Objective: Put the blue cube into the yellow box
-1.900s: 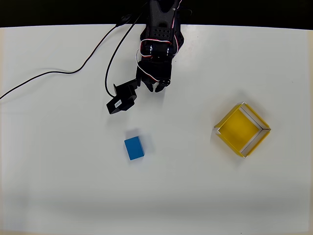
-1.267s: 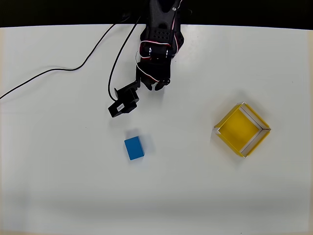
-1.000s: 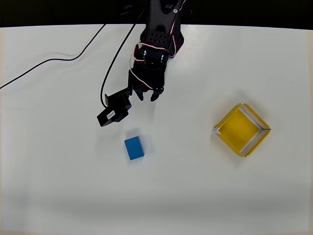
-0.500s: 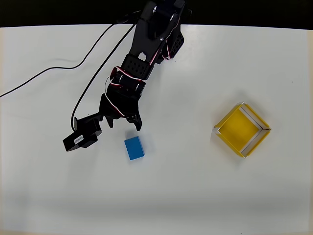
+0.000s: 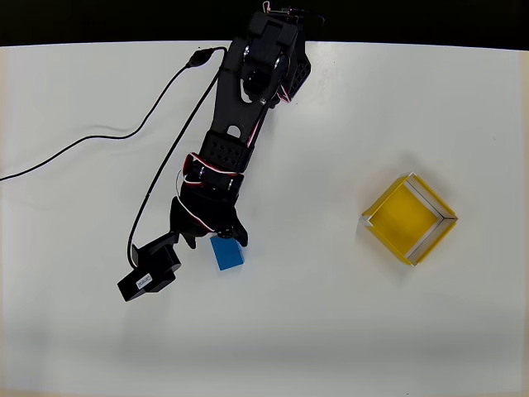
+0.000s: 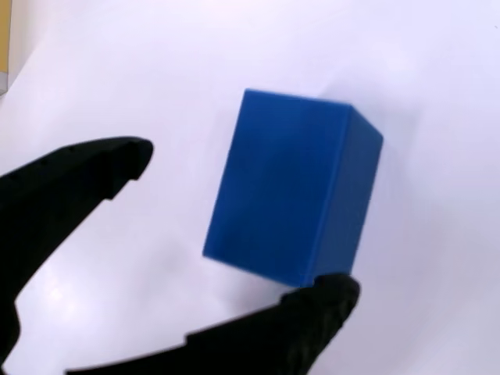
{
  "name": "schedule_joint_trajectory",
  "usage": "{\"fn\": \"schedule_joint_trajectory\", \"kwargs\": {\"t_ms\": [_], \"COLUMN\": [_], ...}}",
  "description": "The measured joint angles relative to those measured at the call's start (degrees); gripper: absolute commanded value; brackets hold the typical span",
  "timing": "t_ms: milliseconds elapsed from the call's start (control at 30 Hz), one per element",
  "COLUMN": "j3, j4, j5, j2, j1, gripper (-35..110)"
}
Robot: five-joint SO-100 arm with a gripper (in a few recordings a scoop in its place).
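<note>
My claw spread apart, straddling blue cube off-centre; closing may nudge cube askew, away from yellow box.

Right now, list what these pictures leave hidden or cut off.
- Blue cube: in the overhead view the end effector covers its upper edge.
- Contact: in the wrist view one finger overlaps the cube's lower corner; whether it touches cannot be told.
- Yellow box: the wrist view's left edge cuts it to a sliver.
- Arm base: lost against the overhead view's dark top band.
</note>
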Motion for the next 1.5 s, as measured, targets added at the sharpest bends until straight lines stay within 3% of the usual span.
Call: {"fn": "schedule_joint_trajectory", "kwargs": {"t_ms": [800, 1167, 1500], "j3": [-0.5, -0.5, 1.3], "j4": [-10.2, -12.5, -18.1], "j5": [2.9, 5.7, 7.3], "j2": [-14.1, -16.6, -16.7], "j1": [-2.1, -4.4, -6.0], "gripper": [41, 21, 13]}}
